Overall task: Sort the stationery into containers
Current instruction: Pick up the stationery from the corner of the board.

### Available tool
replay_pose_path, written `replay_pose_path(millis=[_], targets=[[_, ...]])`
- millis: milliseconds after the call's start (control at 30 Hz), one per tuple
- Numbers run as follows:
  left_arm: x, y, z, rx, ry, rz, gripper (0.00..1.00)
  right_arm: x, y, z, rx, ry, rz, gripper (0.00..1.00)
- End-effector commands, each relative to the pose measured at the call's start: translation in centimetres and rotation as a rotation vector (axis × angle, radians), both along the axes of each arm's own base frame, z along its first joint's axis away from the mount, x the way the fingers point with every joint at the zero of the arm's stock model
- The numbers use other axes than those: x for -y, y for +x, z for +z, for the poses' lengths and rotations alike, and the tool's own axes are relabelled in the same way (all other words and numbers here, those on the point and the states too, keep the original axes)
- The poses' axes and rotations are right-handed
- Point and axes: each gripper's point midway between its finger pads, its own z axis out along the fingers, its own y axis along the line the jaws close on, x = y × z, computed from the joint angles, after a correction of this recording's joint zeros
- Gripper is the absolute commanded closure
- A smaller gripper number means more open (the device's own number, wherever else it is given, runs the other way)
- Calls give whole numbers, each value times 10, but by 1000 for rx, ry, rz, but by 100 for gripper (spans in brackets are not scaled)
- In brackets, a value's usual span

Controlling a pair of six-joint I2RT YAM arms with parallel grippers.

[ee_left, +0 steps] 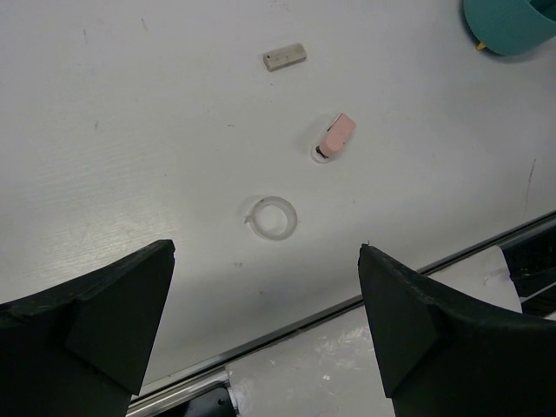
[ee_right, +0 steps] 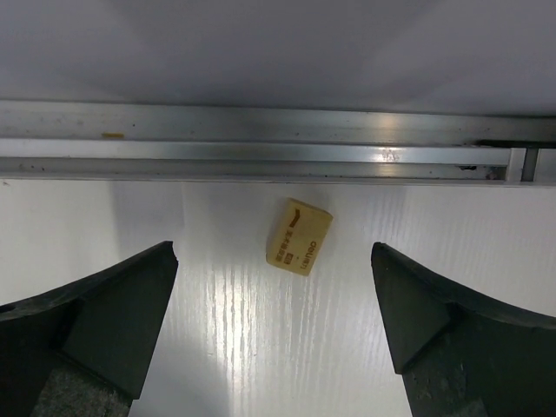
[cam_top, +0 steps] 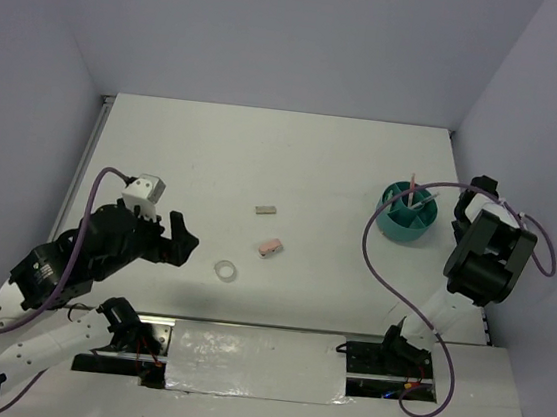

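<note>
My left gripper [ee_left: 267,252] hung open and empty over the tape ring [ee_left: 271,217], with the pink eraser [ee_left: 335,137], grey block [ee_left: 284,57] and teal organiser [ee_left: 508,26] beyond. My right gripper [ee_right: 274,250] gaped empty over a tan eraser [ee_right: 299,236] near a metal rail [ee_right: 261,139]. The eraser's print was too small to read.

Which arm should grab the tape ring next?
Left. The left gripper, open, hangs just short of the tape ring; the right gripper is beyond the teal organiser, facing a tan eraser.
</note>
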Motion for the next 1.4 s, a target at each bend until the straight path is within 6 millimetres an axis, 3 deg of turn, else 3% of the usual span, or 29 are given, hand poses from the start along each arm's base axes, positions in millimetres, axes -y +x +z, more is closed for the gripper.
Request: replay_pose_path(millis=[0,133,333,467,700,933,1367], targets=[[6,-1,12,52,-30,-37,1,5,10,-1,-32,30,49,0],[6,-5,16,71,-49,-58,1,7,2,-12,-100,80,29,0],[6,-11,23,103,-78,-77,1,9,5,-17,-107,104,42,5],[7,-12,24,104,-76,-91,1,8,1,-21,-113,130,42,24],[10,-13,25,111,-74,-113,1,5,0,-24,-99,165,63,20],[15,-13,26,108,-65,-148,1,-4,-2,-35,-61,230,108,23],[16,-22,37,154,-99,-192,1,8,-21,-34,-112,194,157,30]])
